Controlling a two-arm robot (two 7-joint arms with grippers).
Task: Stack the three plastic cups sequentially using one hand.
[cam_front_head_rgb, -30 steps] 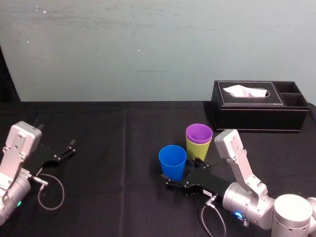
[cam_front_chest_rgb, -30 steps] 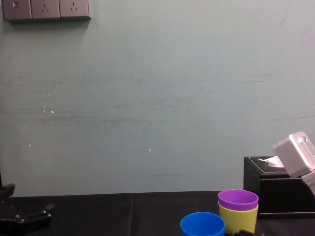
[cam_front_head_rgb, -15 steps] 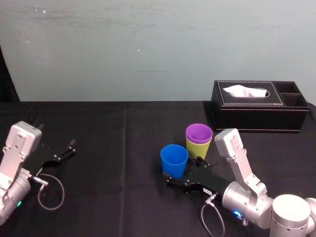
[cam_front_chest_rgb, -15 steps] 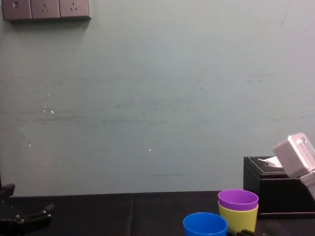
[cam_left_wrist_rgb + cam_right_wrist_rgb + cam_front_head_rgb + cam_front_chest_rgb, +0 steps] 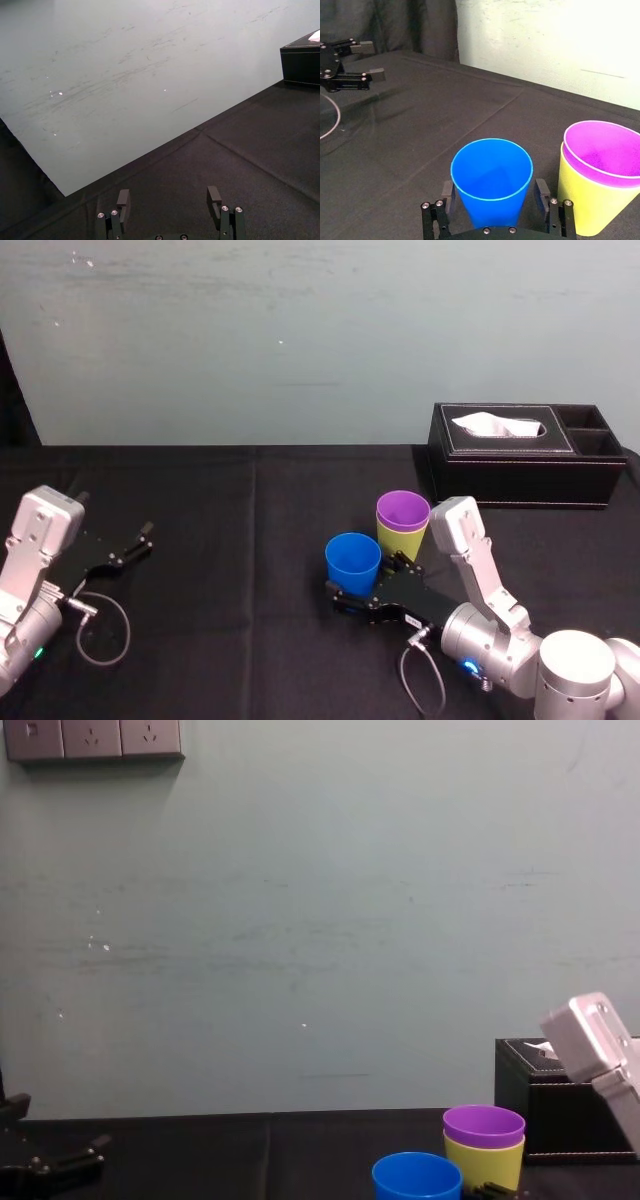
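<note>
- The bench (image 5: 250,540) is covered in black cloth and is backed by a pale wall (image 5: 300,340). Everything else is carried on it.
- A black tissue box (image 5: 520,475) is set at the far right of the bench, close to the wall. White tissue is seen at its top slot, and it is kept apart from the cups.
- The right hand (image 5: 494,187) is reached forward low over the bench, right of centre. Its fingers are spread wide, one on each side of the blue cup's lower half, so the cup is straddled. Whether the fingers touch the cup cannot be told.
- The left hand (image 5: 169,191) is parked at the left side of the bench, well apart from the cups. Its fingers are spread and nothing is held between them.
- The yellow-green cup (image 5: 398,540) is stood upright right of centre, nearer the robot than the tissue box.
- The purple cup (image 5: 403,510) is nested upright inside the yellow-green cup, with its rim raised a little above the other's.
- The blue cup (image 5: 353,562) is stood upright, mouth up and empty. It is just beside the nested pair, on their left and slightly nearer the robot. In the right wrist view a gap is seen between it and the yellow-green cup.
</note>
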